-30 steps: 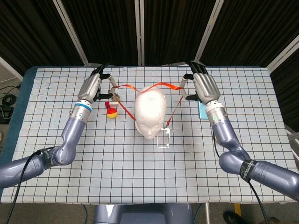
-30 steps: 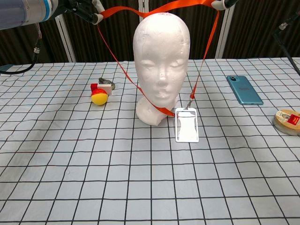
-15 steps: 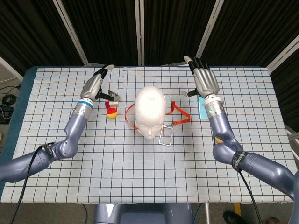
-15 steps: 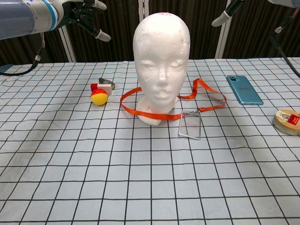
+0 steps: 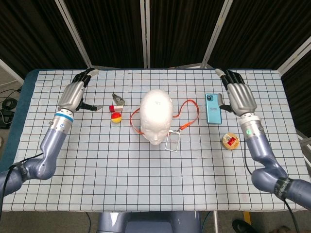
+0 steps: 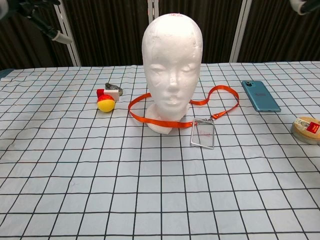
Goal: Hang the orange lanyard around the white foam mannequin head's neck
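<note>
Dropped and settled: orange lanyard (image 5: pixel 187 115) no longer stretched high above the crown as a second ago, now lying slack on the checked tablecloth (image 5: pixel 146 184), looped round the base of the white foam mannequin head (image 5: pixel 156 115) at frame centre. Loop trailing off to the right of the head in the head view, about as wide as half a second back. Clear badge holder (image 6: pixel 202 133) flat on the cloth just in front of the neck, right of centre in the chest view. Looks like the hanging is done, though resting at table level around the neck's foot rather than up on it.

Left hand (image 5: pixel 74 94) pulled away to the upper left of the head view, released, fingers extended, holding nothing. Right hand (image 5: pixel 240 96) swung out to the upper right, likewise open-palmed and empty, beside the teal phone (image 5: pixel 213 108). Both well apart from the lanyard. Probably retreating, job judged complete.

Writing: none readable. Red label on the small round tin (image 5: pixel 230 141) at right too small to make out. Yellow-and-red ball (image 5: pixel 116 117) and a small clip left of the head, unmarked.
</note>
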`<state>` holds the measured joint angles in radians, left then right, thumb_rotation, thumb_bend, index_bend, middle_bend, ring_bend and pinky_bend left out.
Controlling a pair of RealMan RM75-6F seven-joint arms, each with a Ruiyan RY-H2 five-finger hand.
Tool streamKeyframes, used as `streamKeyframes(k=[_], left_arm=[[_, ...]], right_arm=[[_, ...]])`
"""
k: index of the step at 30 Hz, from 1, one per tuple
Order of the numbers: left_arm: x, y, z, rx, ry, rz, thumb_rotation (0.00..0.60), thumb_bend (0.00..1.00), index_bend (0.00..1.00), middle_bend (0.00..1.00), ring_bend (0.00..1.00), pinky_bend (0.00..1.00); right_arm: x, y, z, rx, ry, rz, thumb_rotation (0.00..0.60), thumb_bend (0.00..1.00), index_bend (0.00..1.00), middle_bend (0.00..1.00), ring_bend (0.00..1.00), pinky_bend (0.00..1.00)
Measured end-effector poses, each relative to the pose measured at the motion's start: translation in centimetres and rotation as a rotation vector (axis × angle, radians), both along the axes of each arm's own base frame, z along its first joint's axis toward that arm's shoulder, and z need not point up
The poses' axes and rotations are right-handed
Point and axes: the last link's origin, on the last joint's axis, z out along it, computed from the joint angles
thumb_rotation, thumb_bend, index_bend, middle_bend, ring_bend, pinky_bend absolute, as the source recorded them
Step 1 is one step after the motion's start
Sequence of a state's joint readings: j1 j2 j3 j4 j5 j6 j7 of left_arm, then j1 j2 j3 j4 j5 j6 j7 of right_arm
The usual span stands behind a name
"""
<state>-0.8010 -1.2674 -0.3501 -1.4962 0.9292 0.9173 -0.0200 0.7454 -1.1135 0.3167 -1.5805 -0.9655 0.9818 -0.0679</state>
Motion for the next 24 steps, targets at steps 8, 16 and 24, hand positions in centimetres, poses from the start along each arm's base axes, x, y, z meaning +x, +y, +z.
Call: streamKeyframes(k=[8, 16, 24], left_arm=[[-4.8, -7.0, 3.8, 0.056, 0.185, 0.017, 0.600, 0.00, 0.00, 0.00, 0.00, 0.00], [-8.1, -14.3, 5.6, 0.094, 0.281, 0.099, 0.600, 0.00, 0.00, 0.00, 0.00, 0.00], [-10.3, -19.9, 6.3, 0.146, 0.339, 0.166, 0.600, 0.00, 0.00, 0.00, 0.00, 0.00]], right_arm=[[-5.4, 7.1, 0.2, 0.103, 0.084, -0.001, 0.600, 1.00, 0.14, 0.03, 0.00, 0.00], [-7.5, 11.8, -2.3, 0.264, 0.139, 0.048, 0.600, 1.00, 0.14, 0.08, 0.00, 0.00], [-6.9, 12.8, -8.0, 0.432, 0.127, 0.132, 0.600, 1.00, 0.08, 0.06, 0.00, 0.00]])
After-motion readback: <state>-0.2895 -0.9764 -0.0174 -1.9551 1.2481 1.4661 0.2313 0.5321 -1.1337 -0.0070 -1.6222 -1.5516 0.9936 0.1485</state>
